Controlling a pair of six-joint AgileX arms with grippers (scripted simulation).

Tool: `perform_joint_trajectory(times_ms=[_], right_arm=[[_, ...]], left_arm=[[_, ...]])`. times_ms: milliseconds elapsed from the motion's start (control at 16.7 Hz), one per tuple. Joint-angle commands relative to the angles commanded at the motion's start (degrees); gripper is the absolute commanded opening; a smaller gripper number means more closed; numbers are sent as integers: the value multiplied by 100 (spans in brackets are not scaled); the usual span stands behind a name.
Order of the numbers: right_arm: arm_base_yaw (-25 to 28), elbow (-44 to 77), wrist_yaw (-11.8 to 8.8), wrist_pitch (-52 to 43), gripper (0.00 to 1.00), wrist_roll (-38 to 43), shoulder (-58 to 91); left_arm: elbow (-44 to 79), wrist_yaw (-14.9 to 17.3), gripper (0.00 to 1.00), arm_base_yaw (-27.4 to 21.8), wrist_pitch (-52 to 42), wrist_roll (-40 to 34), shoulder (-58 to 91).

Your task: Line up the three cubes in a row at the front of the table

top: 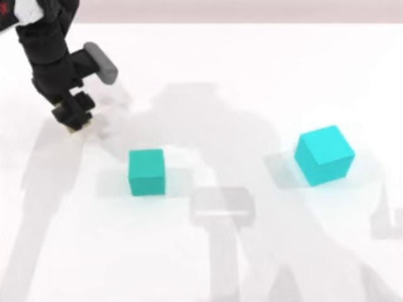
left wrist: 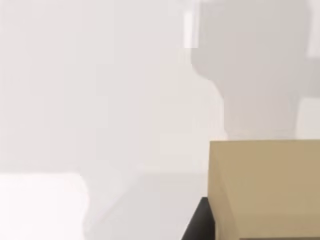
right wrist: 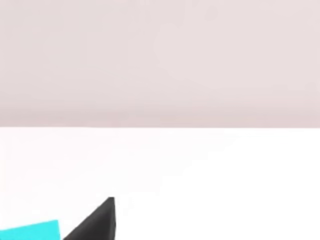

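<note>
Two cubes, teal (top: pixel 147 172) and cyan (top: pixel 324 155), sit well apart mid-table (top: pixel 208 69); you've lined up nothing yet. Your left gripper (top: pixel 77 115) is at the far left, over the tan cube (left wrist: pixel 265 190); whether it's gripping, you can't tell. Your right arm isn't visible from above.

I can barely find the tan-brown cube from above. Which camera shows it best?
The left wrist view: the tan-brown cube fills its corner, two faces plain. In the top view only a tan sliver peeks from under the left gripper. The right wrist view shows none of it, only a strip of a cyan cube.
</note>
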Motion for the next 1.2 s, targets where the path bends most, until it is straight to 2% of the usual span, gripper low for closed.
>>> perform_joint_trajectory(times_ms=[240, 540, 660, 900, 1200], right_arm=[[0, 0, 0, 0, 100, 0, 0], [0, 0, 0, 0, 100, 0, 0], [0, 0, 0, 0, 100, 0, 0], [0, 0, 0, 0, 100, 0, 0], [0, 0, 0, 0, 100, 0, 0]], left_arm=[[552, 16, 0, 70, -699, -26, -158], [569, 14, 0, 32, -714, -23, -156], [550, 11, 0, -141, -716, -80, -175], [428, -4, 0, -1081, -724, -356, -287], [177, -21, 0, -2823, -730, -912, -517]])
